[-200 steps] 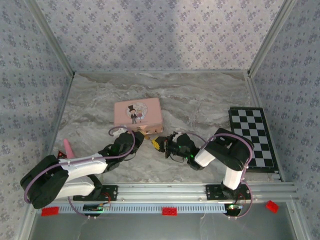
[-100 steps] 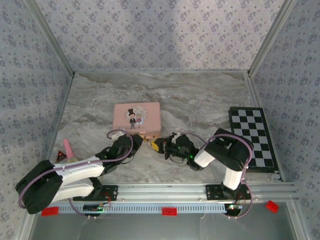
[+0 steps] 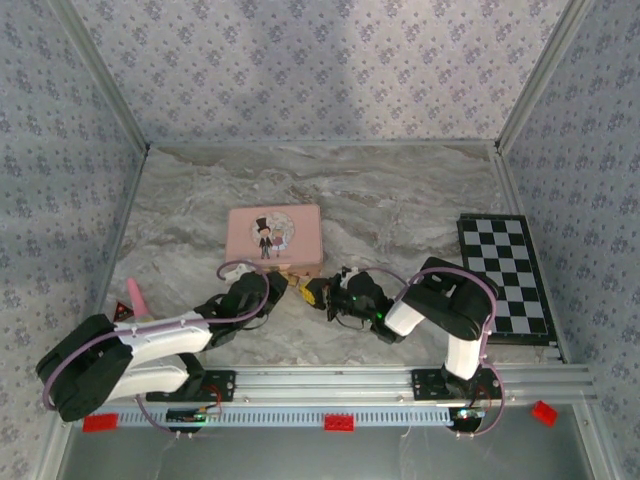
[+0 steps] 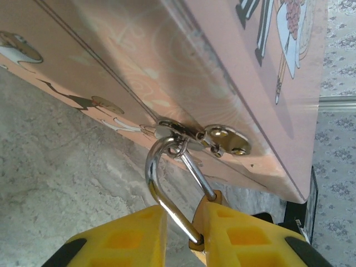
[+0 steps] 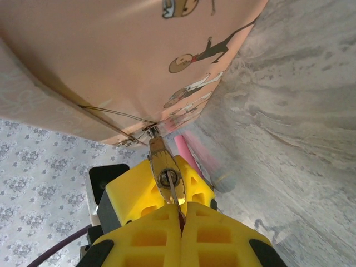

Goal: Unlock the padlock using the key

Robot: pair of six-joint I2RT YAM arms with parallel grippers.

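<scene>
**At the box front: padlock, key, two grippers**

Top view. On the marbled table, a pink box sits mid-field. A checkered board lies far right and a pink cone far left. The left gripper and right gripper face each other just before the box front, with the padlock between them.

Left wrist. Padlock: silvery shackle hooked through the box's clasp, brass body down between the yellow fingers. Left gripper: jaws slightly parted around it; whether they press it, cannot tell.

Right wrist. Right gripper: jaws together, pinching the key. The key blade meets the keyhole of the padlock, which hangs at the box edge.
</scene>
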